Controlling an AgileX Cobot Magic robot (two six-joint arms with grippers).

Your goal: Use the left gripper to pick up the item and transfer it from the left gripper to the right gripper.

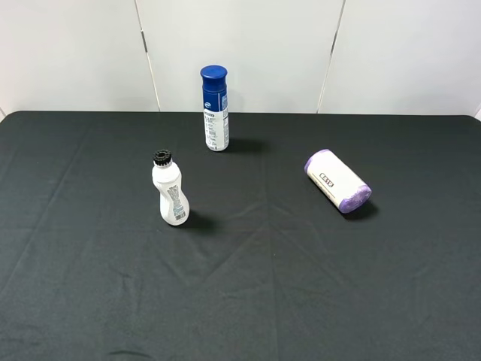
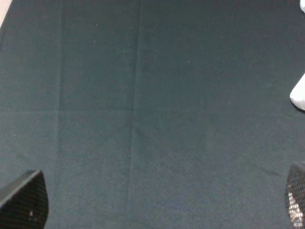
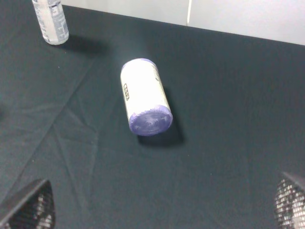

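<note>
The item is a short roll with lilac ends, cream wrap and a small black label. It lies on its side on the black cloth, right of centre. In the right wrist view it lies ahead of my right gripper, which is open and empty, with only its fingertips showing. My left gripper is open and empty over bare cloth, and its fingertips show at the frame corners. Neither arm shows in the exterior high view.
A white waisted bottle with a black cap stands left of centre. A tall blue-capped bottle stands at the back and also shows in the right wrist view. A white edge shows in the left wrist view. Black cloth covers the table.
</note>
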